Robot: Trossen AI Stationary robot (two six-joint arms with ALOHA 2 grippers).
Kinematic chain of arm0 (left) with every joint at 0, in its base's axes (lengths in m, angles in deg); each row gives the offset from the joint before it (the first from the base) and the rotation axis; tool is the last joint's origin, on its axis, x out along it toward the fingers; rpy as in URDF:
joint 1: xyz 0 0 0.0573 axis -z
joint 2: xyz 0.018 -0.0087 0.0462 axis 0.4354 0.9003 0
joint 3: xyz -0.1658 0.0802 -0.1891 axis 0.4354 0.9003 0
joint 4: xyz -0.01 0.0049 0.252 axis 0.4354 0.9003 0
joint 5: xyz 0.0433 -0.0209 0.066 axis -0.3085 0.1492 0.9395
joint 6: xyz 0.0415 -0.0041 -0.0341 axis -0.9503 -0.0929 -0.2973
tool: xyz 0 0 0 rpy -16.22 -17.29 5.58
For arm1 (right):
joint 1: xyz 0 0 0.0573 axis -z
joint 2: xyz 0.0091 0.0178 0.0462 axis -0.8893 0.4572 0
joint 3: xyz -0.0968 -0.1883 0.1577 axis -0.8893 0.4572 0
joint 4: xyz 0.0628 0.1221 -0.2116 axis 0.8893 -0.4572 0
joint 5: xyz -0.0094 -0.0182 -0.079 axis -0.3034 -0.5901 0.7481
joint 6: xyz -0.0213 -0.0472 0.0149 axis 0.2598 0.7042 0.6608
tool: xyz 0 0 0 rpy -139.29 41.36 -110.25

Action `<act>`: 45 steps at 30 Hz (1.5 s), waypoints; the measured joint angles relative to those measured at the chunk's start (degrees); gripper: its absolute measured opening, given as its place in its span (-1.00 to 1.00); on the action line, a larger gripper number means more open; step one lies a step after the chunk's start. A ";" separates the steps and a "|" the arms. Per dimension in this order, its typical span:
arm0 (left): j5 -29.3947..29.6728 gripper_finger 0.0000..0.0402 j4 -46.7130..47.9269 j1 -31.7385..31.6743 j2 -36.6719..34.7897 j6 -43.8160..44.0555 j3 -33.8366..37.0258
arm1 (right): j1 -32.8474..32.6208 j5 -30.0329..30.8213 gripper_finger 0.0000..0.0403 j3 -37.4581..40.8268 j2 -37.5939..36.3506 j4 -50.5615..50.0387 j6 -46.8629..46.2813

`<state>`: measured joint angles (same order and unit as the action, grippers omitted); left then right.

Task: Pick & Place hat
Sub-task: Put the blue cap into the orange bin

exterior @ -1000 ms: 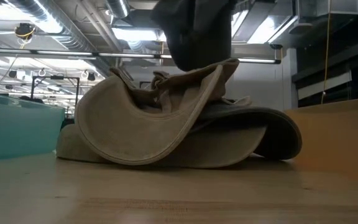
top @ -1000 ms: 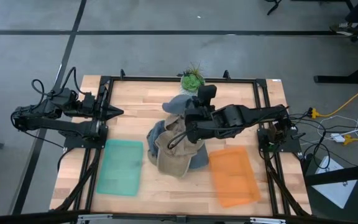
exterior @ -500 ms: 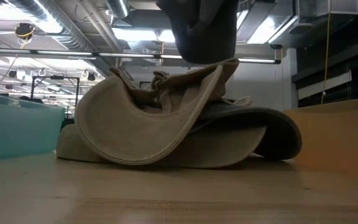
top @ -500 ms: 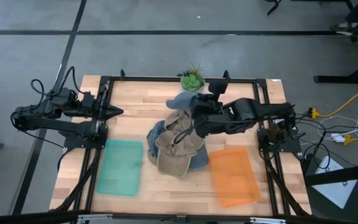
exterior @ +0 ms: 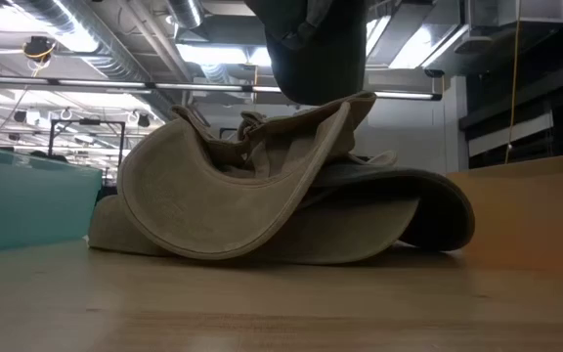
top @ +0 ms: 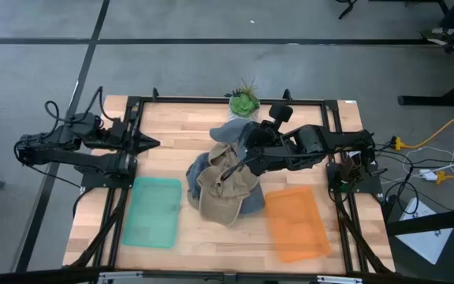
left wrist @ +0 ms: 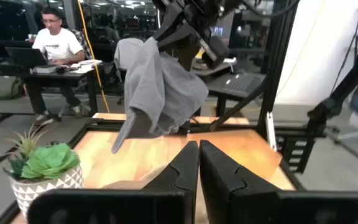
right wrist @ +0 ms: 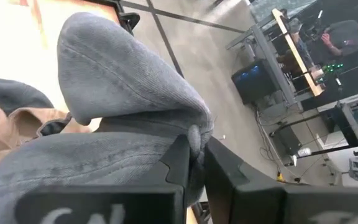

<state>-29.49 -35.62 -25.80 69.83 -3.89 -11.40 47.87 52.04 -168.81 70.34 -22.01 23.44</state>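
A grey hat [top: 229, 132] hangs lifted in my right gripper [top: 247, 150] above the far side of a pile of hats [top: 223, 188]. In the left wrist view the grey hat [left wrist: 160, 87] droops as bunched cloth. In the low view it is a dark shape [exterior: 316, 49] just over the topmost tan hat [exterior: 242, 186], which leans brim-up on the other hats in the pile. My left gripper [top: 146, 143] waits shut at the table's left side, its fingers [left wrist: 199, 155] pointing toward the pile. My right gripper [right wrist: 194, 146] pinches a fold of the grey hat's cloth [right wrist: 194, 132] between its two fingers. The hat bulges out past the fingers [right wrist: 123, 74] and hangs slack below them [left wrist: 132, 127], clear of the table. Whether it touches the tan hat below, I cannot tell.
A green tray [top: 152, 211] lies near-left of the pile and an orange tray [top: 296, 222] near-right. A potted plant [top: 244, 101] stands at the far edge, close behind the held hat. A black frame [top: 132, 118] borders the table. A person sits at a desk [left wrist: 55, 43] beyond.
My right gripper has barely moved, staying shut on the grey hat. The hat has stayed with it, off the top of the pile. The tan hats have stayed where they were.
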 joint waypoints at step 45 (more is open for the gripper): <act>23.11 0.16 -8.53 -0.08 52.99 -25.81 -29.86 | 1.64 -6.47 -0.82 0.07 2.60 14.29 11.80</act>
<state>-6.38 -44.15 -25.88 122.82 -29.71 -41.26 49.51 45.57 -168.74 72.94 -7.73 35.24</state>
